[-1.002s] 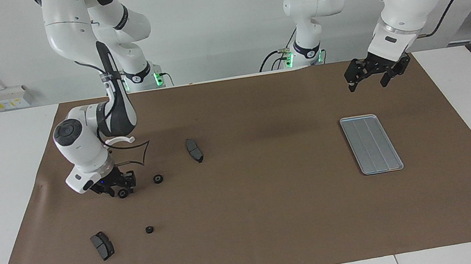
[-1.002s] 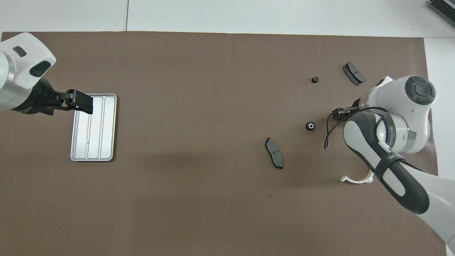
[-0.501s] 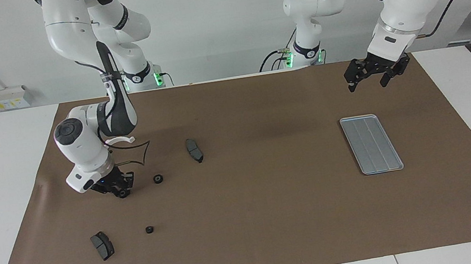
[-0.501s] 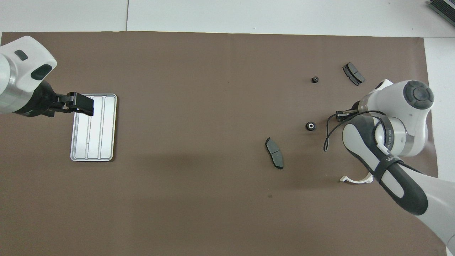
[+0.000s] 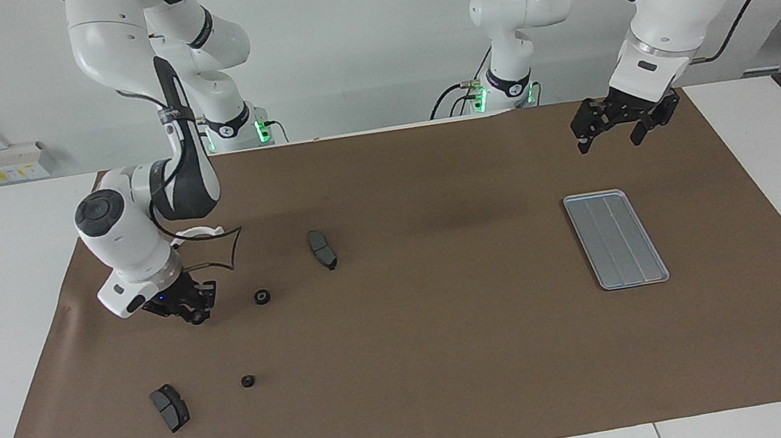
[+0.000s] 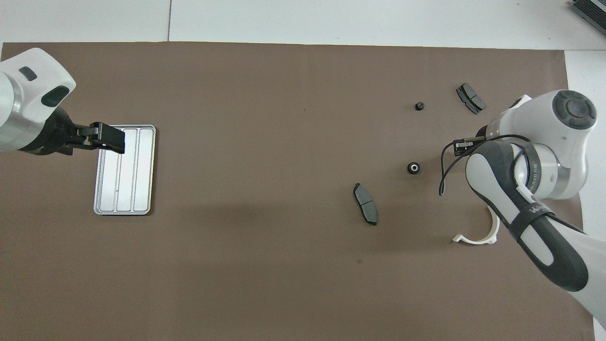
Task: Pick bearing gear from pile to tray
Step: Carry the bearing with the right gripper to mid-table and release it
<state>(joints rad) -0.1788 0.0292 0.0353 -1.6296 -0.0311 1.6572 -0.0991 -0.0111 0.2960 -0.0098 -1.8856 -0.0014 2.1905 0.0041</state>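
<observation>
Facing view shows the right claw (image 5: 195, 313) low over the worktop (image 5: 411, 369) at the right arm's end, its fingertips drawn in around a small black round gear (image 5: 199, 317). By the look of it the gear is pinched between them and just clear of the brown mat, which suits the lift that has to come before any carry. From overhead the claw is mostly hidden under its own wrist, so the grip reads only from across the worktop.

Around it lies the rest of the pile: a second gear (image 5: 262, 296) just beside the claw, toward the left arm's end, a third gear (image 5: 248, 381) farther from the robots, one brake pad (image 5: 322, 249) toward the middle of the mat, another brake pad (image 5: 169, 407) near the third gear, and the white bracket (image 6: 478, 234) nearer to the robots, partly under the arm. They are spread loosely enough that one gear can be taken without nudging its neighbours.

Well apart, at the left arm's end, sits the tray (image 5: 616, 238), flat and with nothing in it, its raised rim likely there to stop a round part rolling off. The left claw (image 5: 609, 134) waits high over the mat near the tray's end farther from the robots, fingers spread wide and holding nothing.
</observation>
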